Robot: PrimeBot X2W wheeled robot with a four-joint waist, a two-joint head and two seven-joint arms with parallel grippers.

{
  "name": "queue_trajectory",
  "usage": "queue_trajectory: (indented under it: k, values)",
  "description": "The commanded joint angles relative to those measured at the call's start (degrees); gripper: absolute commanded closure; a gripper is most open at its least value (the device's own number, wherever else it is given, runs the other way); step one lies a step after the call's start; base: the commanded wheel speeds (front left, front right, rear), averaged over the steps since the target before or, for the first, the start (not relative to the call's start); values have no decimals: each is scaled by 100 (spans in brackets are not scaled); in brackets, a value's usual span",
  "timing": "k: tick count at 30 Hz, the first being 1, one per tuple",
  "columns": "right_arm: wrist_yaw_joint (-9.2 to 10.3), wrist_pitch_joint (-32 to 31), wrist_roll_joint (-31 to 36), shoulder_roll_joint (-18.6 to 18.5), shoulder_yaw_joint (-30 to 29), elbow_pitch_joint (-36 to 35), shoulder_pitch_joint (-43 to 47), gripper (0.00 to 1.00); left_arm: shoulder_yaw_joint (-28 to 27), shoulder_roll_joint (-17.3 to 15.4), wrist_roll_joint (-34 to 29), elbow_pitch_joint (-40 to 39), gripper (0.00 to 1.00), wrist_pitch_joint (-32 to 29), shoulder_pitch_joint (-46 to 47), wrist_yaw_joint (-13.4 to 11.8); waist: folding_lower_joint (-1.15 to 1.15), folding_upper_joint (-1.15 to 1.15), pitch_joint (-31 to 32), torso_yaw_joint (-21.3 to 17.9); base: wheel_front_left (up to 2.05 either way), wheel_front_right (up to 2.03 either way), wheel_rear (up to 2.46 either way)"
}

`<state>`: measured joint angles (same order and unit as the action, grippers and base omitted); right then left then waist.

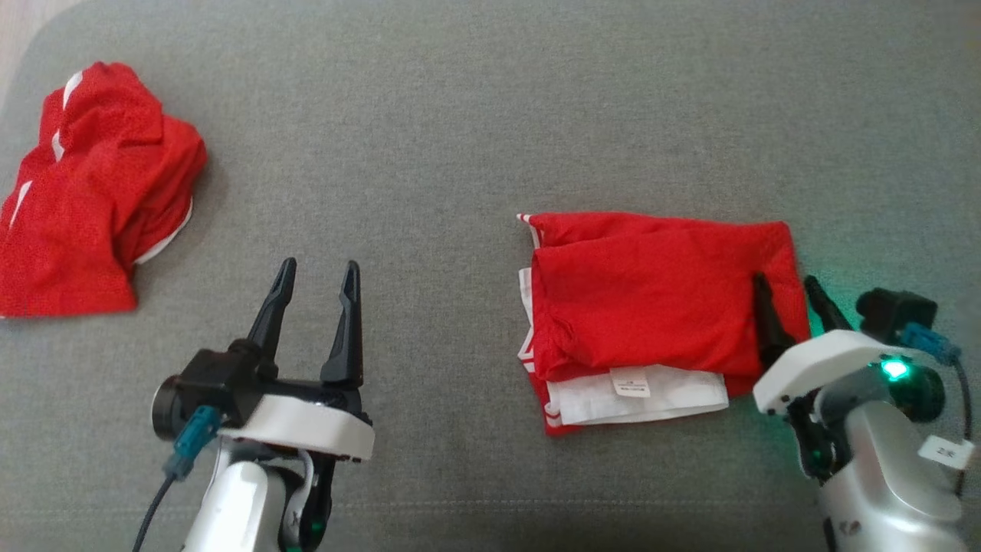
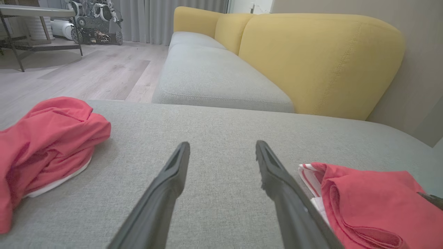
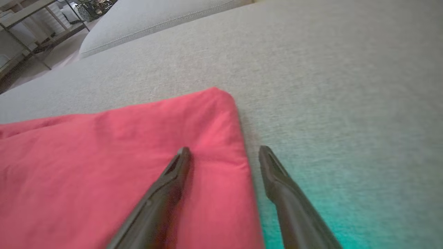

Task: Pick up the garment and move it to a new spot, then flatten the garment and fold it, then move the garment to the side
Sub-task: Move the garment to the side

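The folded red garment lies on the right of the grey sofa seat. The right hand is at its right edge, fingers apart, one over the cloth, one over the seat. The left hand is spread too, holding nothing. A crumpled red garment sits far left.

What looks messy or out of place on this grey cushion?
The folded red garment is uneven: a white layer with its label sticks out along the near edge. A second red garment lies crumpled at the left.
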<state>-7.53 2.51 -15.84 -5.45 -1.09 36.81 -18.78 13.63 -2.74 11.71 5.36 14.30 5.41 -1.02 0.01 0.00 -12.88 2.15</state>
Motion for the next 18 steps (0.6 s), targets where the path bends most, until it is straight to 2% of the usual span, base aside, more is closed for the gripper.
queue_trajectory:
  k: [1, 3, 4, 5, 6, 9, 18]
  values:
    - [4, 27, -52, 15, 203, -75, -194, 0, -224, -14, -2, -181, 0, 70, 234, -12, -1, 0, -36, 10, 0, 0, 0]
    - [4, 20, -108, -8, 327, 57, -240, 0, -258, -14, -7, -182, 0, 70, 238, -4, -1, 0, -51, -1, 0, 0, 0]
    - [4, 6, -147, -11, 408, 113, -267, 49, -282, -14, -17, -182, 0, 70, 236, 1, -1, 0, -60, -21, 0, 0, 0]
    - [4, 3, -193, -14, 480, 156, -299, 84, -305, -14, -37, -181, 0, 70, 236, 11, -1, 0, -73, -43, 0, 0, 0]
    - [4, 14, -240, -18, 539, 194, -327, 100, -314, -14, -62, -172, 0, 70, 244, 29, -1, 0, -76, -56, 0, 0, 0]
    - [4, 120, -278, -109, 735, 274, -368, 100, -309, -14, -94, -148, 0, 70, 282, 72, -1, 0, 5, -87, 0, 0, 0]
    - [4, 639, 419, -772, 1462, -60, -675, 100, -269, -14, -5, -261, 0, 70, 254, -17, -1, 0, 303, -248, 0, 0, 0]
